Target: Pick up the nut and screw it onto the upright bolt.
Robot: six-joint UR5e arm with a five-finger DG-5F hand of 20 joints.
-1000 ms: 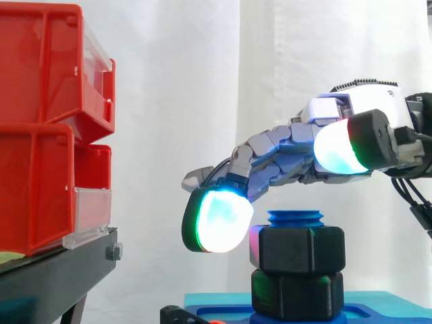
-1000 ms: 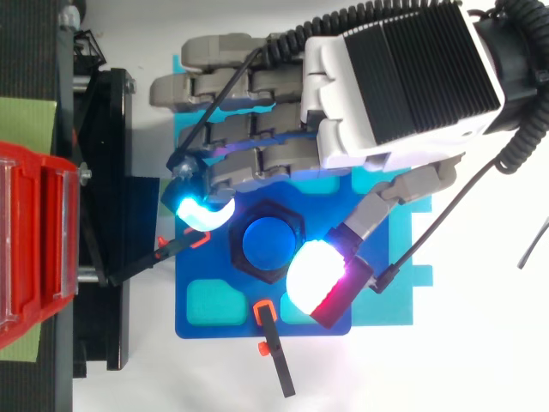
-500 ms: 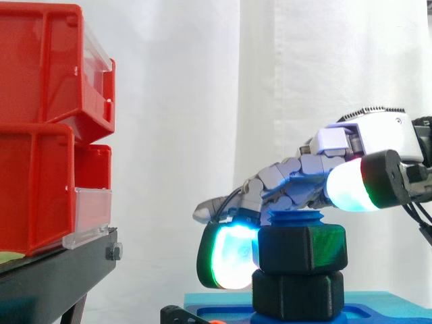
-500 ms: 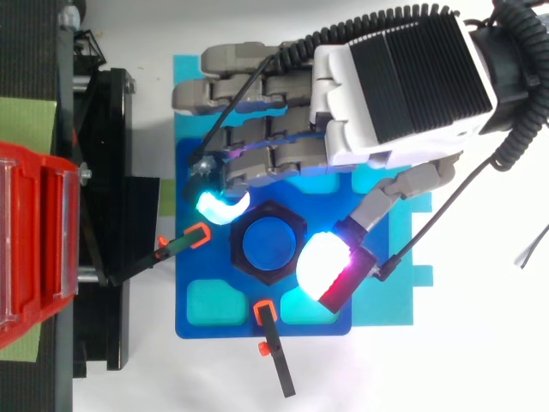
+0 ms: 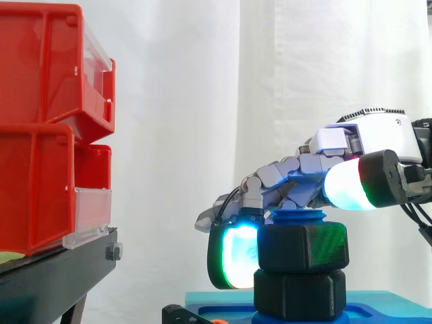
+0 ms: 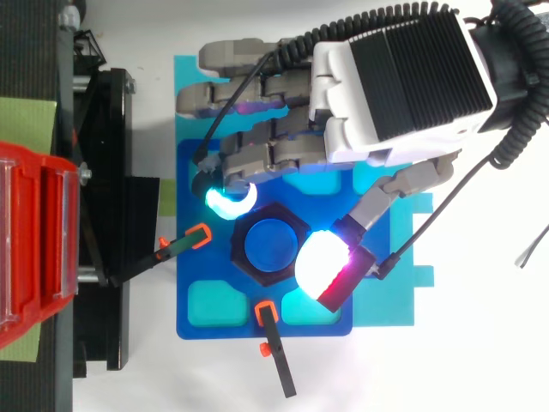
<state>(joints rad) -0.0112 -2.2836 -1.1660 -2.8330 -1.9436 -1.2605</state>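
Note:
The blue upright bolt (image 6: 269,249) stands on a blue base plate (image 6: 193,262), its top showing above a black hex nut (image 5: 304,246). That nut sits on the thread over a second black hex piece (image 5: 297,295). My hand (image 6: 395,86) reaches in from the right, above and behind the bolt. Its fingers are curled down around the upper nut. One glowing cyan fingertip (image 5: 236,256) presses the nut's left face. The thumb's white pad (image 6: 322,264) is above and to the right of the nut, so the nut is not pinched between them.
Red bins (image 5: 40,128) are stacked on a black stand (image 5: 54,277) at the left, a short gap from the fingers. Two black clamps with orange tips (image 6: 199,234) (image 6: 266,313) hold the plate's left and front edges. A teal sheet (image 6: 403,300) lies beneath.
The hand has dropped. Its fingers have curled in, so the cyan fingertip has moved from clear of the nut to against its left face, and the thumb has closed in.

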